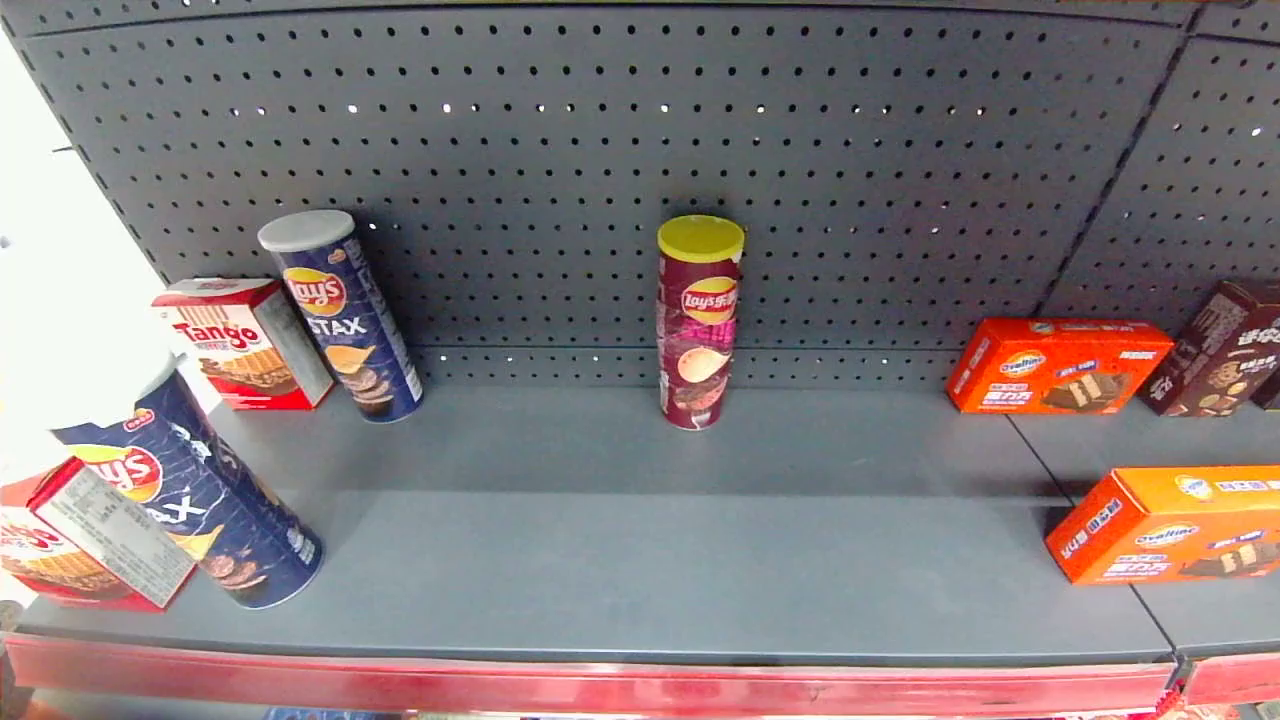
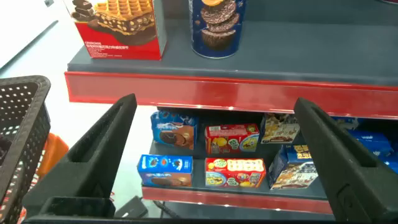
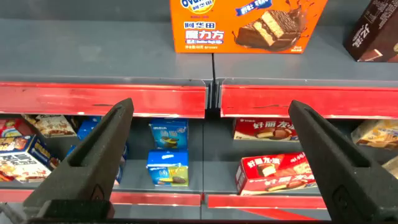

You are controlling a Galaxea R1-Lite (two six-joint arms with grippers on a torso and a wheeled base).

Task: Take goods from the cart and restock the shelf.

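At mid-shelf, upright against the pegboard back: a maroon chip can (image 1: 699, 322) with a yellow lid, well apart from everything else on the grey shelf (image 1: 640, 560). Toward the robot's left, at the back, a blue chip can (image 1: 340, 315) just beside a red wafer box (image 1: 245, 343). Nearer the front edge, a second blue can (image 1: 200, 500) next to another red box (image 1: 80, 545). Toward the right, a rear orange box (image 1: 1055, 365), a front orange box (image 1: 1170, 525) and a brown box (image 1: 1220, 350) at the back.

Below the shelf's red front strip (image 2: 230, 87), left end effector (image 2: 214, 109) spread wide and holding nothing, facing biscuit boxes (image 2: 233, 155) on a lower level. Black mesh cart (image 2: 22, 137) at its side, contents not discernible.

Right end effector (image 3: 210, 109) likewise spread wide and empty, pointed at the red strip beneath the front orange box, with blue packs (image 3: 168, 152) on the lower level beyond.
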